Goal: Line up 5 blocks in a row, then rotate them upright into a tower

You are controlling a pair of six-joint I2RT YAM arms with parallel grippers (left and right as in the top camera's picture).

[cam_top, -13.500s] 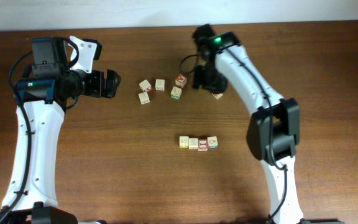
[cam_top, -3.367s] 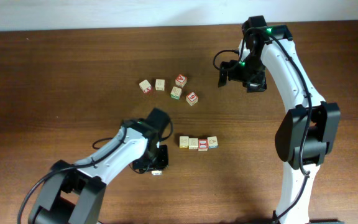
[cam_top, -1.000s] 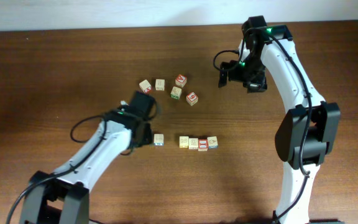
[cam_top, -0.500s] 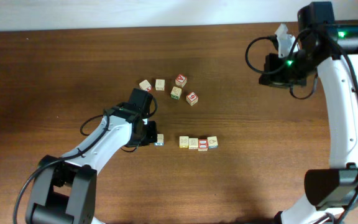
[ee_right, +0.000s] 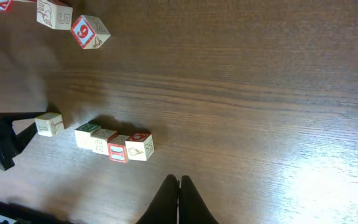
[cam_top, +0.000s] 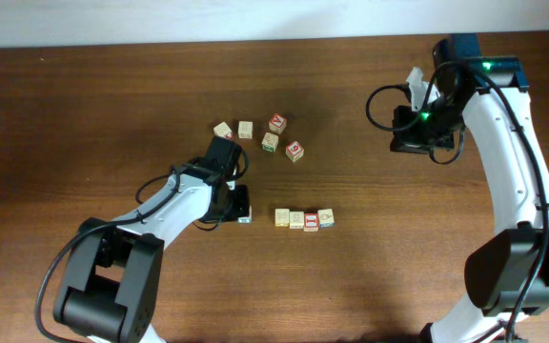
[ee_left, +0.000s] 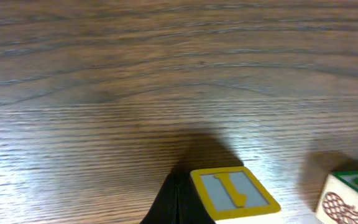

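1. Left tool (ee_left: 176, 198): fingers pressed together, pinching nothing. The tip touches the yellow-framed block (ee_left: 234, 191) on the side away from the row. This looks like a closed-tip nudge to slide it up to the row, not a grasp.
2. That block sits flat on the counter (cam_top: 93, 105), just beside the row of four blocks (cam_top: 303, 220), with a small gap between them. The green-printed end block (ee_left: 353, 193) is its nearest neighbour.
3. The row is lined up tight, with the red-framed block (cam_top: 311, 223) third and the blue-edged block (cam_top: 325, 217) at the far end. These four are probably done and the fifth is in hand.
4. Right tool (ee_right: 179, 194): pressed together, empty, hanging well apart from all blocks, probably parked out of the way.
5. The loose cubes beyond the row, including the red 6 cube (cam_top: 294, 151), are not being worked.
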